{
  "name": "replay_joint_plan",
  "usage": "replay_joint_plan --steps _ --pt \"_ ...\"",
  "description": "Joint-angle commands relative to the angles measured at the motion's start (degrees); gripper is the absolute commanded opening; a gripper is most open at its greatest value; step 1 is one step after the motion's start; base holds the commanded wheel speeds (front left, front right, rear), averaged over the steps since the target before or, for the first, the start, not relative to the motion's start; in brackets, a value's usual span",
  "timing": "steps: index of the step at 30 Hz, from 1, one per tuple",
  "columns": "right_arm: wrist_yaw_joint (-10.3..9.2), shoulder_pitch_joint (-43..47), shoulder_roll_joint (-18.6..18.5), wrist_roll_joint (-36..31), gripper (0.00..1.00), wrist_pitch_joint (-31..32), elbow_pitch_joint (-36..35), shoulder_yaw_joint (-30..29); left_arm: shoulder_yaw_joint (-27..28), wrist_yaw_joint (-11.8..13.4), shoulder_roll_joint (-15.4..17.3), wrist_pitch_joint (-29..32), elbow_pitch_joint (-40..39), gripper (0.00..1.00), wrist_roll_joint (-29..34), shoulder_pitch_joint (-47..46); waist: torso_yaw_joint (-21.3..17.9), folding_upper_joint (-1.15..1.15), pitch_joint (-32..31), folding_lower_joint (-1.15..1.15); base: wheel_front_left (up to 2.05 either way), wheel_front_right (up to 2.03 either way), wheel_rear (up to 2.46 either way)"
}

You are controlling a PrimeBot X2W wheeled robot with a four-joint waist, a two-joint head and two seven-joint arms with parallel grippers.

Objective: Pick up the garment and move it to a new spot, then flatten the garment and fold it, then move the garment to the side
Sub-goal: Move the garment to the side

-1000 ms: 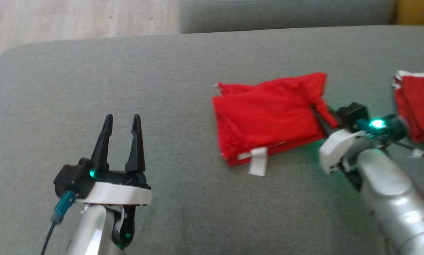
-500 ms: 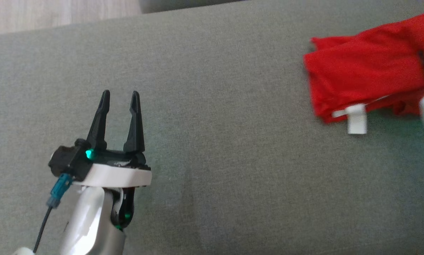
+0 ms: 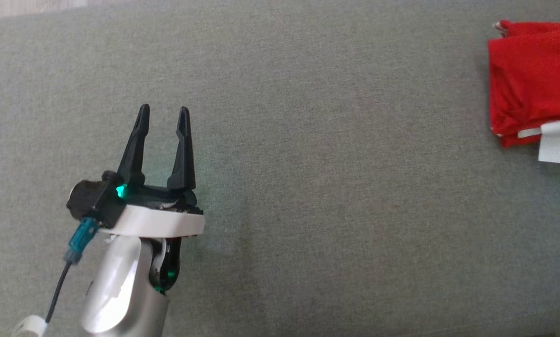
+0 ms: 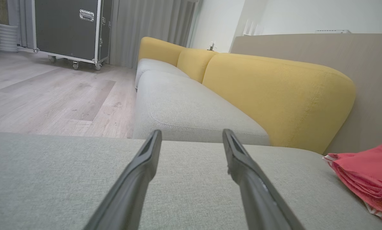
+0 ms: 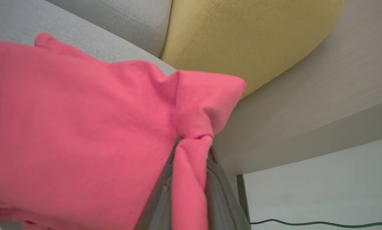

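Note:
The garment (image 3: pixel 532 79) is a folded red cloth with a white tag, lying on the grey cushion at the far right of the head view. It also lies at the right edge of the left wrist view as the garment (image 4: pixel 368 179). In the right wrist view my right gripper (image 5: pixel 191 143) is shut on a bunched corner of the garment (image 5: pixel 82 127), whose fabric runs down between the two fingers. My left gripper (image 3: pixel 163 114) hovers open over bare cushion at the lower left, far from the cloth, with nothing between its fingers (image 4: pixel 146 166).
The grey sofa cushion (image 3: pixel 308 187) spreads wide around the left gripper. A yellow backrest (image 4: pixel 273 92) and a beige panel (image 4: pixel 363 80) stand behind the seat. Wooden floor (image 4: pixel 50 92) and a dark wheeled case (image 4: pixel 69 28) lie beyond the cushion's edge.
The right arm has moved to the right, so the garment has slid to the picture's right edge and the right arm has left the picture. The left gripper stays open.

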Motion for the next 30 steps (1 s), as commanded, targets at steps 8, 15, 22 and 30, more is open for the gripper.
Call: replay_joint_plan --steps 8,15,22,30 --pt "0.19 2.55 0.16 -2.49 0.0 0.48 -1.89 -5.51 2.14 0.09 0.44 -0.37 -1.59 1.0 0.37 -2.54 0.1 0.0 1.35 -0.01 0.0 0.0 0.0" --pt "0.19 4.17 3.08 -5.63 1.0 1.11 -5.04 -9.48 2.93 0.09 0.44 -0.37 -0.99 1.0 0.77 -2.08 -0.41 0.0 -0.02 -0.01 0.0 0.0 0.0" --pt "0.19 5.44 6.95 -7.59 1.0 1.48 -10.69 -11.9 3.66 0.09 0.44 -0.37 -0.78 1.0 0.53 -0.52 -0.72 0.0 -3.93 -0.01 0.0 0.0 0.0" --pt "0.19 6.95 19.62 -3.6 1.0 -1.76 -21.57 -12.58 6.7 0.09 0.44 -0.37 -1.45 1.0 0.37 3.14 -0.93 0.0 -11.0 -0.01 0.0 0.0 0.0"
